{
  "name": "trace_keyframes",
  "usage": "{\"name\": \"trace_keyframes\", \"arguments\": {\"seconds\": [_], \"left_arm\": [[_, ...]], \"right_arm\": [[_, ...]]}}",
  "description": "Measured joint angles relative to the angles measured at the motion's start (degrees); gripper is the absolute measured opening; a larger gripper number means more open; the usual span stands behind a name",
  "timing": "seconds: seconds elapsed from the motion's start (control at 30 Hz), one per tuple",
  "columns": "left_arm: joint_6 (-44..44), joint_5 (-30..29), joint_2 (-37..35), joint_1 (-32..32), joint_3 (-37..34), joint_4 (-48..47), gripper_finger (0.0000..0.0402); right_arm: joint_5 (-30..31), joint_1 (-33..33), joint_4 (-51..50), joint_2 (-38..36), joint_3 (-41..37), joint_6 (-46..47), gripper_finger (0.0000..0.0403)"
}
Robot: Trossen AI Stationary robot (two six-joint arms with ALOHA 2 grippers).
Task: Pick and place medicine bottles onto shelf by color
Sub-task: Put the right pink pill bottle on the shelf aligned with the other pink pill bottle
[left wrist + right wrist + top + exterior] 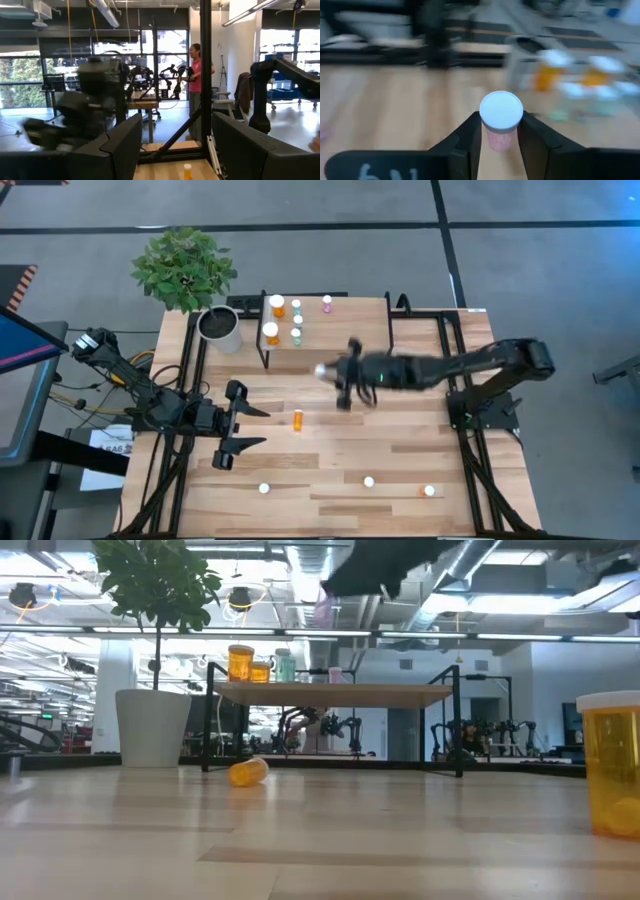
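My right gripper hangs above the table's middle, just near of the shelf, shut on a pink medicine bottle with a white cap. On the shelf stand two orange bottles, three teal ones and a pink one. An orange bottle lies on its side on the table. My left gripper waits open above the table's left part, holding nothing. My right gripper pinches the pink bottle's body just under the cap between its two fingers, one on each side. The fingers come nearly level from the table's right. The bottle is lifted clear of the table, cap up.
A potted plant stands left of the shelf. Near the table's front edge stand two white-capped bottles and an orange one. People show in the room beyond.
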Motion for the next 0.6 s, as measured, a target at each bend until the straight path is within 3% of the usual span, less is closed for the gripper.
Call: {"name": "trace_keyframes", "arguments": {"seconds": [0.27,0.6], "left_arm": [[0.85,-0.04,0.00,0.09,0.00,-0.12,0.0229],[1.70,-1.12,0.00,0.15,0.00,-0.12,0.0229]], "right_arm": [[-0.09,-14.08,-0.07,-0.04,-0.11,1.73,0.0134],[-2.52,-23.11,2.47,4.20,-0.12,4.33,0.0134]]}}
